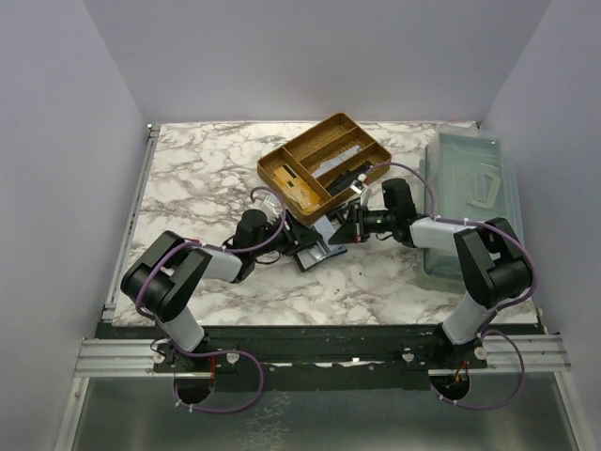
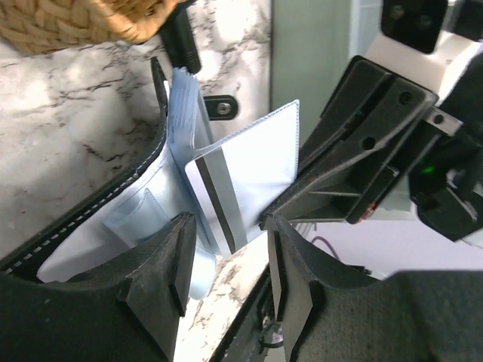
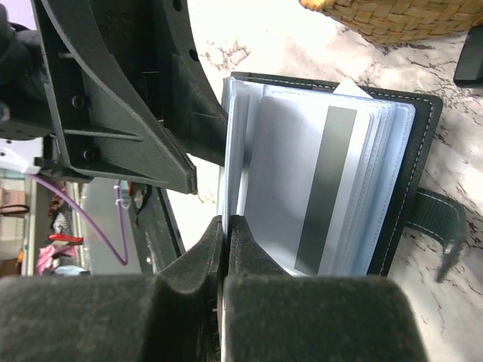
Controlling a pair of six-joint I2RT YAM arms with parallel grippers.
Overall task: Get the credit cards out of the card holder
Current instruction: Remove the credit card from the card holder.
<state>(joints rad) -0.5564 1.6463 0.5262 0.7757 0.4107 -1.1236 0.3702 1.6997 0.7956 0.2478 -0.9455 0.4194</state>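
From above, the card holder lies open on the surface. The left hand, half spread, straddles a credit card poking out of it; next it should pinch and draw. The right hand, pressed together, pinches a sleeve.

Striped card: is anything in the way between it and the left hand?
Nothing visible is. The striped card sticks out of its clear sleeve, right between the left hand's open fingers. The right hand is shut on the sleeve's edge, off to the side, not in front.
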